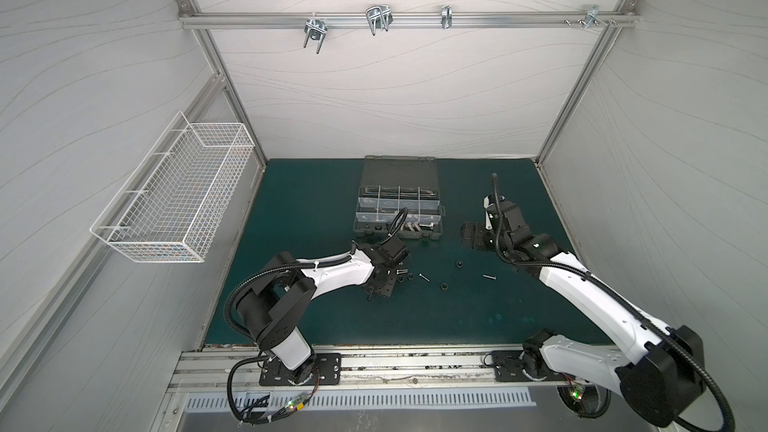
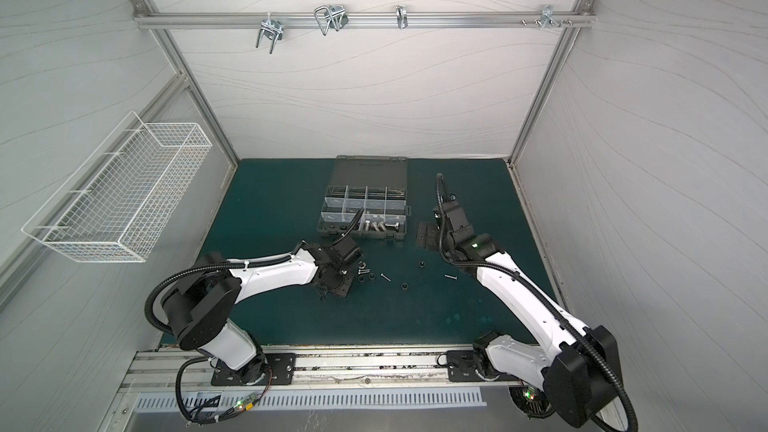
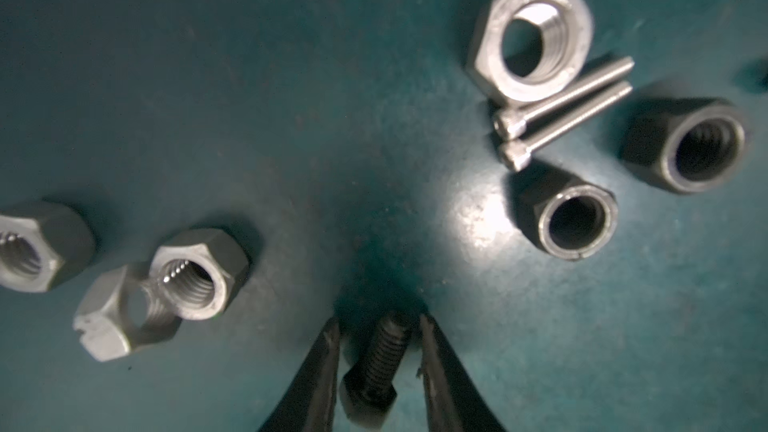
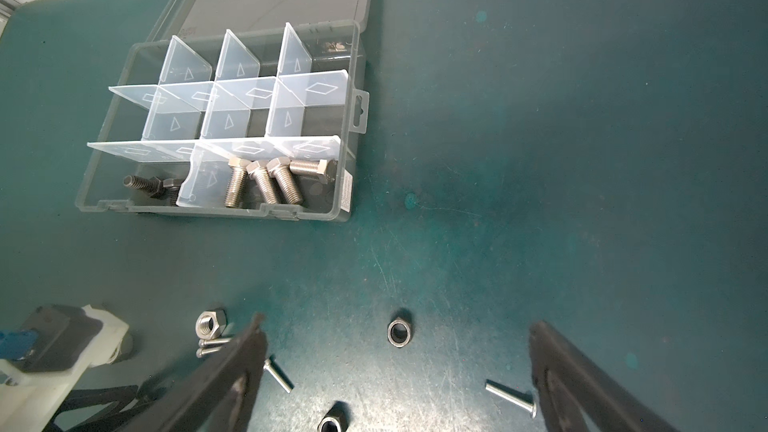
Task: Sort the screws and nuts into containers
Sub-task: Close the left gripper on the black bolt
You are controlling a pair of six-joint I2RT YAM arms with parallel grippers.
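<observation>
Straddling the black bolt [image 3: 376, 367], your left gripper [image 3: 378, 320] has its jaws parted, with a sliver of gap on each side, so nothing is clamped. That bolt lies flat on the green mat [image 1: 415, 317], near the front edge of the open organizer case [image 1: 399, 168].

You have little side room. Three silver nuts [image 3: 195, 276] crowd one flank, two of them touching. On the other flank sit two black nuts [image 3: 575, 222], a pair of thin screws [image 3: 569, 105] lying side by side, and a big silver nut [image 3: 532, 35] against that pair.

Inside the case, four silver bolts [image 4: 266, 182] lie in the front-row compartment at the right end. Black bolts [image 4: 153, 187] lie in the one beside it, across a clear divider.

Your right gripper [image 4: 397, 322] hangs wide open and empty beside the case's right end, with a loose screw [image 4: 511, 398] near one finger.

Bare mat stretches from the scattered parts to the near rail [image 1: 374, 363], and walls close the other three sides. A wire basket [image 1: 174, 197] hangs on the left wall and hooks [image 1: 378, 18] sit high on the back one, both well apart from the arms.
</observation>
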